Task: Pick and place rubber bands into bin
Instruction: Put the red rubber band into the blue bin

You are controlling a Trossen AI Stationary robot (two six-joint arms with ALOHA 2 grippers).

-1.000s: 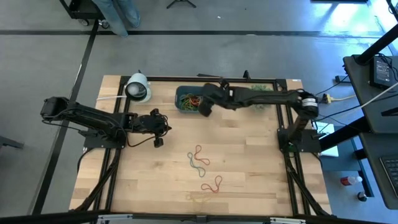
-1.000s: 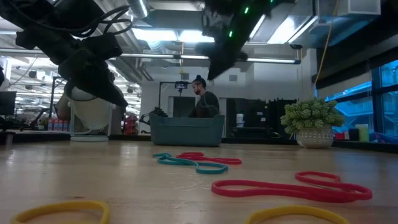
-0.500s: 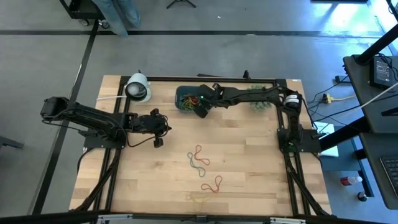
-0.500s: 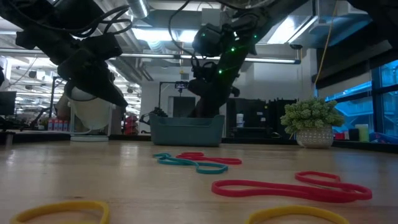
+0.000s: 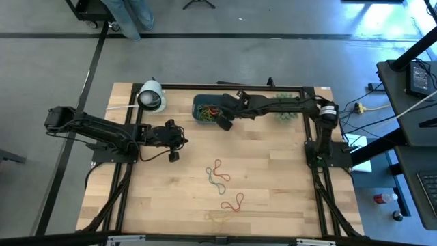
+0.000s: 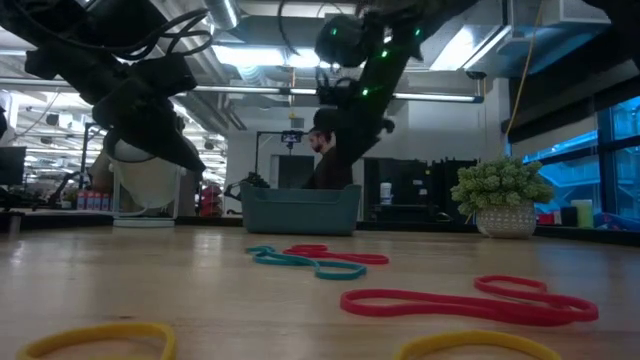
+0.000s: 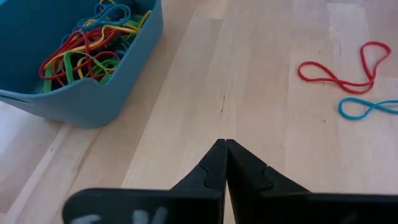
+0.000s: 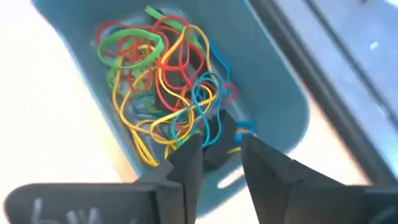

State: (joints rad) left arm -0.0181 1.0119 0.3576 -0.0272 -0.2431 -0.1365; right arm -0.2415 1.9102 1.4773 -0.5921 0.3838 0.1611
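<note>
The teal bin [image 5: 207, 109] stands at the table's far middle and holds a tangle of red, green, yellow and blue rubber bands [image 8: 161, 81]. My right gripper [image 8: 214, 155] hangs open just above that tangle, over the bin's near right corner [image 5: 224, 123]. More rubber bands lie flat on the wood nearer the front: a red and a blue one [image 5: 217, 174], a red one [image 5: 232, 202] and a yellow one [image 5: 218, 217]. My left gripper [image 7: 225, 146] is shut and empty above bare wood left of the bin [image 5: 183, 142]. My right gripper points slanting down into the bin from the table's right. Nothing lies in the gap between its fingers. The end of a blue band [image 8: 242, 129] shows right at one fingertip [image 8: 261, 152]; I cannot tell whether it touches.
A white cylinder [image 5: 151, 96] lies at the far left, and a spiky green ball plant [image 6: 500, 195] stands at the far right, under the right arm. A person [image 6: 325, 150] stands in the room behind the table. Bare wood stretches between the bin and the loose bands.
My right gripper has come down from high above the bin's near right part to just over the bands inside it, tipping steeper as it sank.
</note>
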